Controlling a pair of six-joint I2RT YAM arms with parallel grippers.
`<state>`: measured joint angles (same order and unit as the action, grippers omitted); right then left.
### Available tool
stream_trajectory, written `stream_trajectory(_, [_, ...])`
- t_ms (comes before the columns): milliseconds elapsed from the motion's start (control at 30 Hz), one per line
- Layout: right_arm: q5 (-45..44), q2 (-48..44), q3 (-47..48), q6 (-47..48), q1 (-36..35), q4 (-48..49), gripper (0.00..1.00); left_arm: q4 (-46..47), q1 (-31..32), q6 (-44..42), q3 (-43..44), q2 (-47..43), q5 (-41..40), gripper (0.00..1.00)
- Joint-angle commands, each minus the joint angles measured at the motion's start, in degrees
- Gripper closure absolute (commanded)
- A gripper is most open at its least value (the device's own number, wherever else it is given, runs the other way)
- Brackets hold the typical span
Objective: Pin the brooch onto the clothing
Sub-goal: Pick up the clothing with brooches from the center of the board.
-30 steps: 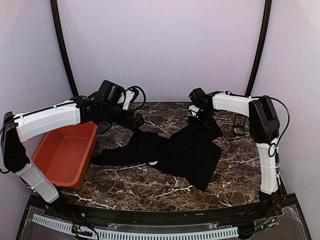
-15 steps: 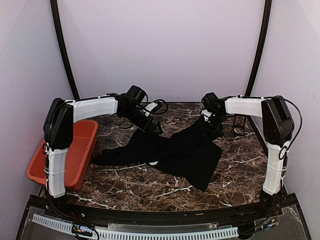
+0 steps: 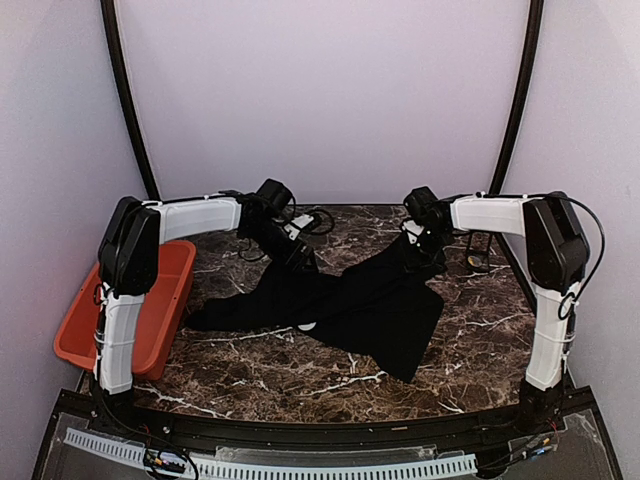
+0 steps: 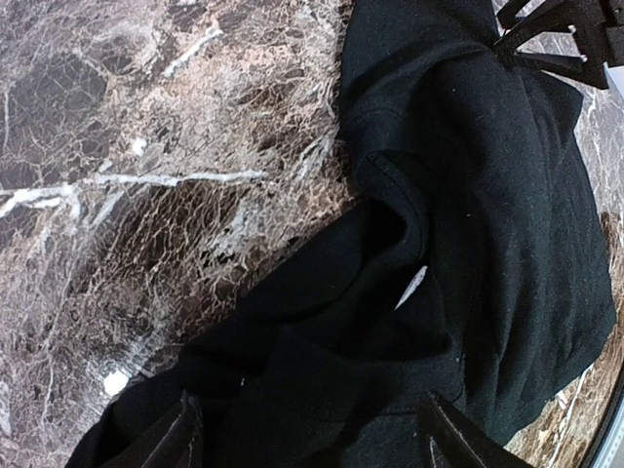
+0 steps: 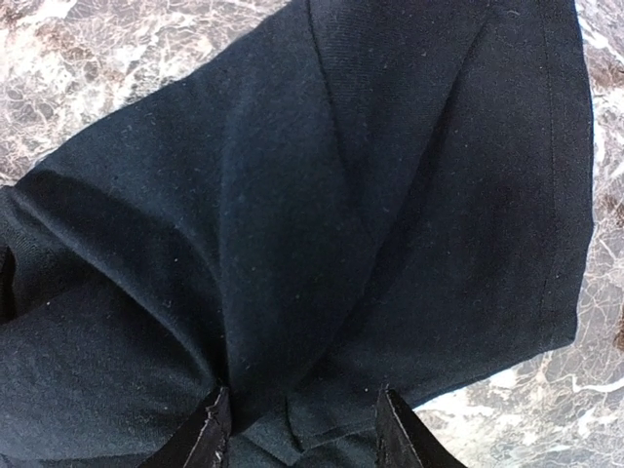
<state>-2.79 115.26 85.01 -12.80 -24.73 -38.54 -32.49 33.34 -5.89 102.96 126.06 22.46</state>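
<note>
Two grippers are working the far edge of the black T-shirt, which lies crumpled across the middle of the marble table. The right gripper has its fingers about half open, with a gathered fold of the shirt's far right corner lying loose between them. The left gripper is spread wide over the far left part, and it's hard to tell whether the tips actually touch cloth. Only the fingertips show in either wrist view. A pale sliver peeks out of a fold, too small to identify. Bare marble runs along the shirt's near side, and a red bin sits at the table's left edge.
</note>
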Motion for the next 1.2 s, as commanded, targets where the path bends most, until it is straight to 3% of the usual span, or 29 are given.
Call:
stream_trajectory(0, [0.43,-2.41,-0.66,-0.83,0.3,1.18,0.52,-2.45,-0.12,-1.15,1.71,0.29,-0.84,0.26])
stream_trajectory(67, [0.78,-2.28,-0.56,-0.9,0.3,1.28,0.52,-2.45,-0.12,-1.28,1.72,0.51,-1.4,0.27])
stream_trajectory(500, [1.2,-2.07,-0.18,-0.91,0.31,1.36,0.52,-1.89,-0.12,-0.6,3.57,1.14,-0.05,0.96])
stream_trajectory(800, [1.84,-2.88,0.0,-0.11,0.33,1.37,0.51,2.52,-0.06,0.5,3.8,-6.99,5.6,0.98])
stream_trajectory(1167, [15.52,-13.24,1.79,18.19,0.3,6.45,0.45,5.36,3.03,-5.31,-2.84,-21.83,12.3,0.97])
